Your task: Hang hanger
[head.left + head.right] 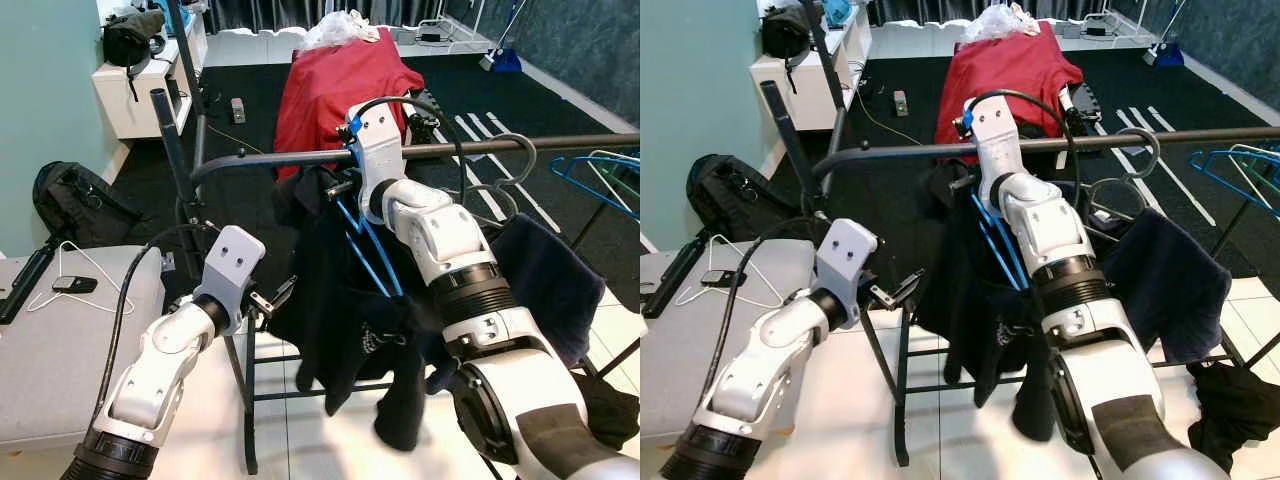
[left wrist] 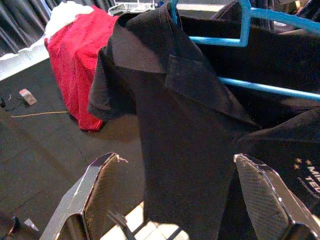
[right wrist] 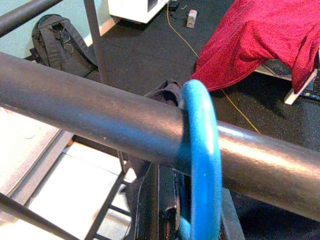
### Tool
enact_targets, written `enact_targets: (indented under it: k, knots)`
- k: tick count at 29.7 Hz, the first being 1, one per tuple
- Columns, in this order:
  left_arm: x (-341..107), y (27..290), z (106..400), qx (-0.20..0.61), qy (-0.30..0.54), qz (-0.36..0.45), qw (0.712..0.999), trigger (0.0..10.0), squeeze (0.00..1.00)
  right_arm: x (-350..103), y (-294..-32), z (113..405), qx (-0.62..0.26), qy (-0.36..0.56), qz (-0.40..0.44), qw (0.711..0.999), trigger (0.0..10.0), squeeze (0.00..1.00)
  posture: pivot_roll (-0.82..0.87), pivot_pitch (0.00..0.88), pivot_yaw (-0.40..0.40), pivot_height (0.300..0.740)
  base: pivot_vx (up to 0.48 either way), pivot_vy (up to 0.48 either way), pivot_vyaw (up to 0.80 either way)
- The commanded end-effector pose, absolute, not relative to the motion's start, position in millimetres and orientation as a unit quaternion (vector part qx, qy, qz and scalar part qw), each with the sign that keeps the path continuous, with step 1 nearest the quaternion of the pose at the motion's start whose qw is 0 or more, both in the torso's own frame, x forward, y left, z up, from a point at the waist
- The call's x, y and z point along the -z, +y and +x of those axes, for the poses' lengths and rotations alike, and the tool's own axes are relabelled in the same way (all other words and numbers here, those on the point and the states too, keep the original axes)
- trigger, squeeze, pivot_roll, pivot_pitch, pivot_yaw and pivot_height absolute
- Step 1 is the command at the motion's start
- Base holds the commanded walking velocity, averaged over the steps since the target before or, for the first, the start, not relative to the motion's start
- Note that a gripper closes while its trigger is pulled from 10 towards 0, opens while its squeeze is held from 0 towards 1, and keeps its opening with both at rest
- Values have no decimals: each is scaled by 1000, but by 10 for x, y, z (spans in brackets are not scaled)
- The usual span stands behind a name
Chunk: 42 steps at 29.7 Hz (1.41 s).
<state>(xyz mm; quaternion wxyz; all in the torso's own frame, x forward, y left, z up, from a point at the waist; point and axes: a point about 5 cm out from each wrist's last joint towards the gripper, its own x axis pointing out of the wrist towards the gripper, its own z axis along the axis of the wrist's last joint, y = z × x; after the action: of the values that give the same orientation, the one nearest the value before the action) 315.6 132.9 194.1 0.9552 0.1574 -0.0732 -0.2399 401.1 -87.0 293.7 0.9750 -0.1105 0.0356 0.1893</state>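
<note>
A blue hanger (image 1: pixel 372 252) carries a black polo shirt (image 1: pixel 330 300) and its hook (image 3: pixel 202 150) sits over the dark rail (image 1: pixel 500 148) of the clothes rack. My right gripper (image 1: pixel 340 187) is up at the rail just under the hook, shut on the hanger's neck. My left gripper (image 1: pixel 275 297) is lower, at the shirt's left edge, open, with the shirt (image 2: pixel 190 150) hanging just beyond its fingers (image 2: pixel 100 190) and nothing between them.
Further right on the rail hang a grey hanger (image 1: pixel 505 170), another blue hanger (image 1: pixel 600 175) and a dark blue garment (image 1: pixel 545 280). A red cloth (image 1: pixel 335 85) lies draped behind. Left: the rack's post (image 1: pixel 175 150), a black backpack (image 1: pixel 75 205), a grey surface (image 1: pixel 60 350) with a white hanger (image 1: pixel 90 268).
</note>
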Motion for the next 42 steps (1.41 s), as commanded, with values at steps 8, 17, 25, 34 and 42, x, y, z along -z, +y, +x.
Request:
enact_targets:
  k: [8,17,25,34,42]
  knots:
    - [-1918,1339,3167,243,-62,177,952,10000,0,-2987,-822,3987,-204,31,-103,973,0,0,-10,123,37,740,0,0,0]
    - [-1921,1328,3137,246,-60,189,949,10000,0,-3174,-831,3789,-219,-2,-106,970,0,0,-9,140,27,740,0,0,0]
    - [-1889,1335,3117,245,-54,186,950,10000,0,-3225,-835,3554,-222,-15,-114,968,0,0,-14,151,36,740,0,0,0]
    - [-1864,1284,3123,248,-49,181,950,10000,0,-2938,-829,3466,-202,25,-92,975,0,0,-15,167,38,740,0,0,0]
    - [-1813,1256,3095,229,-48,172,957,10000,0,-2416,-1049,3466,-139,63,-95,984,0,0,-13,177,42,740,0,0,0]
